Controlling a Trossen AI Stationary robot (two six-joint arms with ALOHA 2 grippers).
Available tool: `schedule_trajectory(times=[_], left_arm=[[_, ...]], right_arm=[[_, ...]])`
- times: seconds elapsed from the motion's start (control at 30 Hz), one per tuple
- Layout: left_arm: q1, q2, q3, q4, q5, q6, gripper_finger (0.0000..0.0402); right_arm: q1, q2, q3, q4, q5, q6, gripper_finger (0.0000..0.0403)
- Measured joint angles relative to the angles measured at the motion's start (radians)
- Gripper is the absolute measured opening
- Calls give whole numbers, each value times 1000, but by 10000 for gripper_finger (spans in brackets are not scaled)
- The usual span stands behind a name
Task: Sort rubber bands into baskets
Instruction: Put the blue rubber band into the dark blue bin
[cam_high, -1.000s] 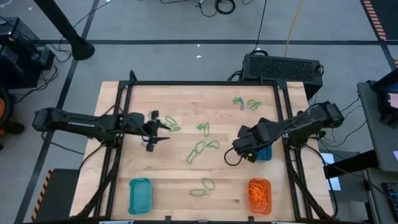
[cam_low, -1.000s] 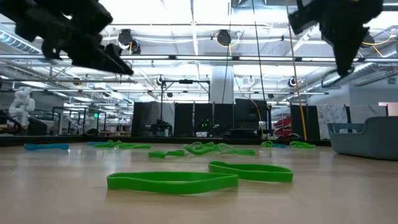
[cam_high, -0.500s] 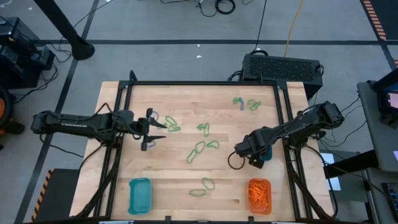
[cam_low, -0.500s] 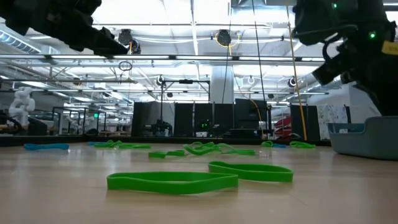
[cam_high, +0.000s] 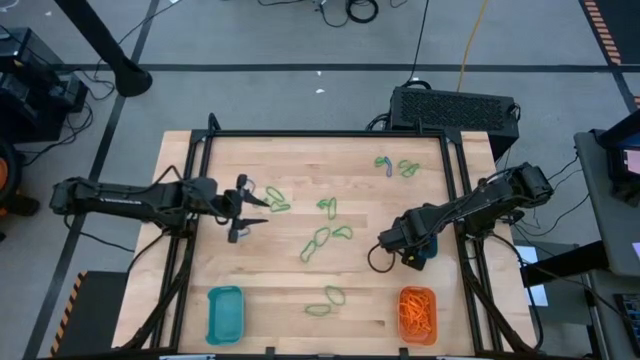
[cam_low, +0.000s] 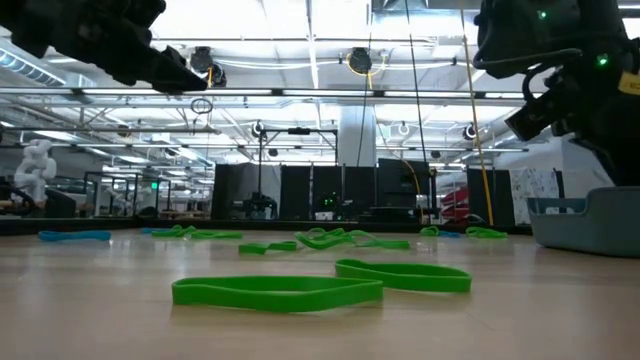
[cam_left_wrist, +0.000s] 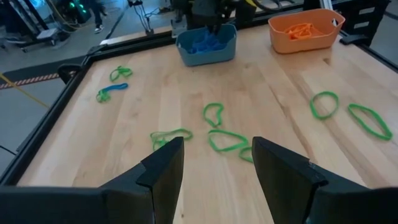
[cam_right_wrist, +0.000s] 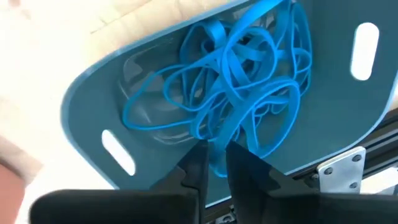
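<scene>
Little has changed in half a second: the right gripper (cam_right_wrist: 214, 163) still hangs over the teal-blue plastic basket (cam_right_wrist: 93, 102) of blue rubber bands (cam_right_wrist: 230, 81) (fingers nearly closed, a blue band between them). Green rubber loops (cam_high: 318, 240) dot the pale wooden table (cam_high: 290, 160). The left gripper (cam_left_wrist: 214, 163) hovers open, empty.

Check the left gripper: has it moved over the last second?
Yes. In the low view the left gripper has risen a little and is open.
</scene>
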Motion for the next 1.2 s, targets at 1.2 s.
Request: schedule_trajectory(times=[1.2], left_arm=[[2,286,-1,208,16,63,199]], right_arm=[[-886,44,171,402,28,-166,116]])
